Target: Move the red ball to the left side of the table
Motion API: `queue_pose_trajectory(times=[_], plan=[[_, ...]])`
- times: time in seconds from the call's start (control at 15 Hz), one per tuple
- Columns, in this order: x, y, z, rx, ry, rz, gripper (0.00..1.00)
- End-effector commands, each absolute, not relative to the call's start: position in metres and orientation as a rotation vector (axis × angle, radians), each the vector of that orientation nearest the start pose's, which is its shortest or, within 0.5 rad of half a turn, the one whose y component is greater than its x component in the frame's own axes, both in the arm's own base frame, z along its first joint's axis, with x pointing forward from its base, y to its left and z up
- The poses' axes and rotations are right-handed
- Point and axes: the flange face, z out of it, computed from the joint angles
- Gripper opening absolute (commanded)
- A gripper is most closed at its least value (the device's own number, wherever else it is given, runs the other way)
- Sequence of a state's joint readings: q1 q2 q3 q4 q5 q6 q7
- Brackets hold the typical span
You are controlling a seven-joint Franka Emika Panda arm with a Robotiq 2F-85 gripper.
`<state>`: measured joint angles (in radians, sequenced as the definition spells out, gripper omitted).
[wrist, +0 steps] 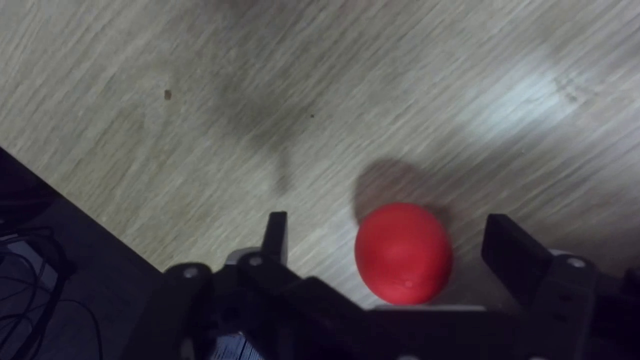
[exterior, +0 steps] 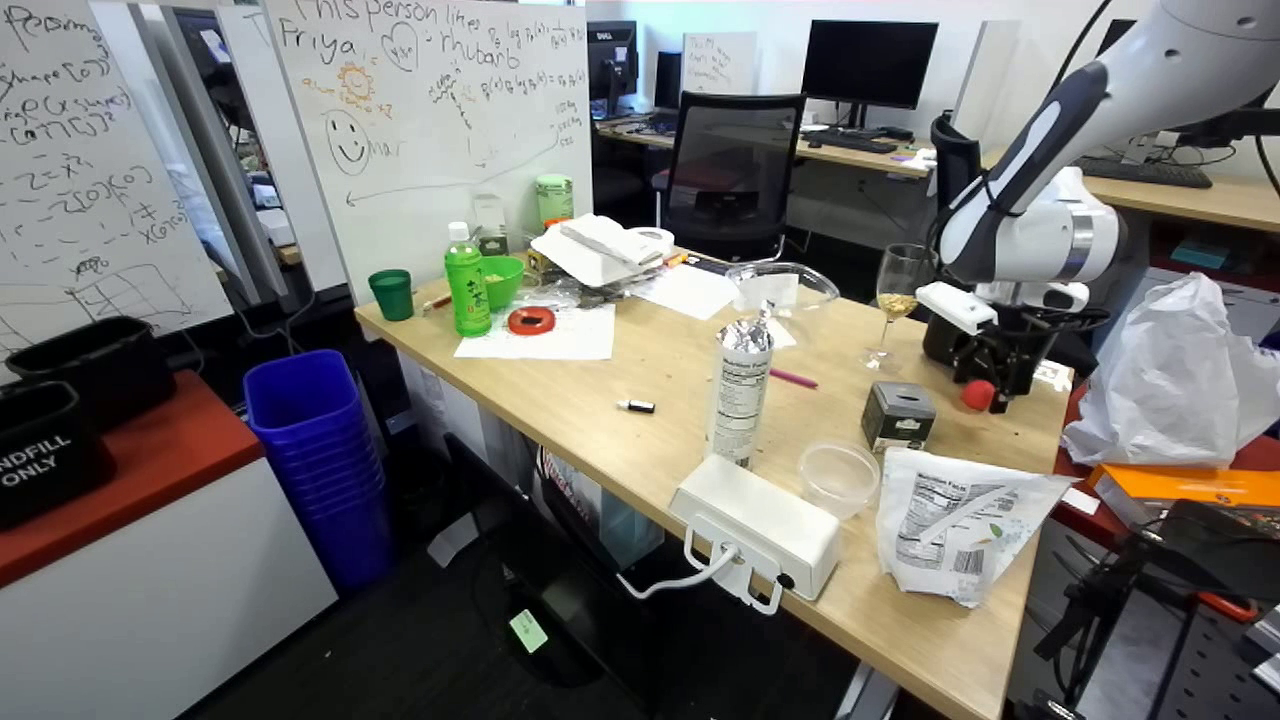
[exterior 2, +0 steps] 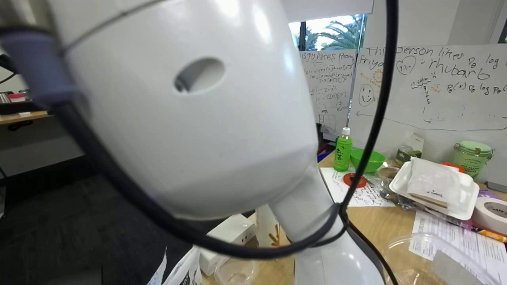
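The red ball (exterior: pixel 977 396) is small and round, near the end of the beige table (exterior: pixel 680 350) closest to the arm in an exterior view. In the wrist view the red ball (wrist: pixel 404 254) lies between the two black fingers of my gripper (wrist: pixel 387 227). Gaps show on both sides of it, and its shadow falls on the table (wrist: pixel 215 140) beside it. My gripper (exterior: pixel 986 384) is open and low over the table. In an exterior view the arm's large white link hides the ball and gripper; part of the table (exterior 2: pixel 368 221) shows there.
Near the gripper stand a dark tea box (exterior: pixel 898 416) and a wine glass (exterior: pixel 897 300). Farther along are a tall can (exterior: pixel 742 390), a clear bowl (exterior: pixel 838 482), a white pouch (exterior: pixel 960 525) and a green bottle (exterior: pixel 466 285). The table edge (wrist: pixel 80 212) is close.
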<state>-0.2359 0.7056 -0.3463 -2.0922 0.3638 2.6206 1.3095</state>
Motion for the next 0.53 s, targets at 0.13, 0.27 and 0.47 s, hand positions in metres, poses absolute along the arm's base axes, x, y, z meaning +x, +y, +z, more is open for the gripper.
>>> queue_pose_trajectory(times=[0.13, 0.27, 0.47], plan=[[0.454, -0.329, 0.084, -1.423, 2.859, 0.097, 0.59], [0.454, -0.333, 0.086, -1.394, 2.864, 0.086, 0.45], [0.453, -0.336, 0.089, -1.375, 2.862, 0.073, 0.25]])
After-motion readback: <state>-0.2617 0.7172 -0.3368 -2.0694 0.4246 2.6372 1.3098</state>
